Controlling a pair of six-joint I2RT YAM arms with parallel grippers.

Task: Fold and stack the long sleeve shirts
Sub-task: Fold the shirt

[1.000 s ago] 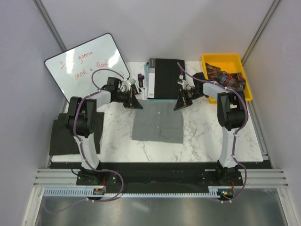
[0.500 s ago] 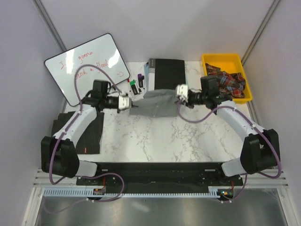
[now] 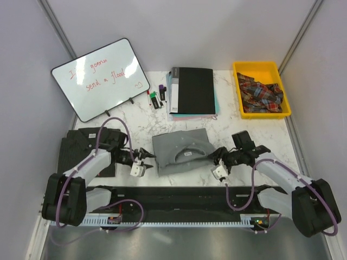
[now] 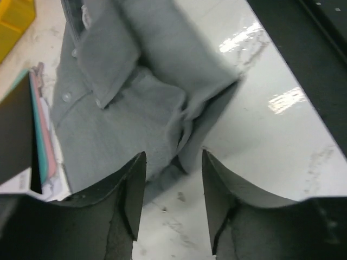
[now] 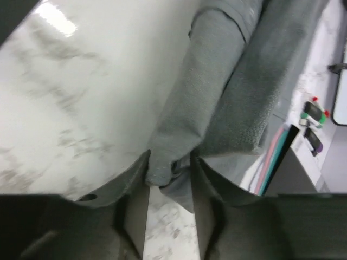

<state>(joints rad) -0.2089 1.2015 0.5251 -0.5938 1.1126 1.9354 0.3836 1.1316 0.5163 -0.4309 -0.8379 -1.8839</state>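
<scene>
On the table (image 3: 271, 135), the grey shirt (image 3: 181, 151) lies folded near the front edge. The dark shirt (image 3: 75, 144) sits left of it, apart. The left pincer (image 4: 172, 162) is open at 1 corner. The right pincer (image 5: 169, 162) straddles the other, grip unclear. Pulling away with cloth snagged could undo the fold.

All you can read is the red marker scrawl on the white rounded-corner whiteboard (image 3: 100, 76) at the desk's far left corner: "gonna send a flood", first word lost in glare. The small white tag (image 3: 188, 154) on the folded mid-grey cloth shirt (image 3: 172, 161) is too tiny to read.
</scene>
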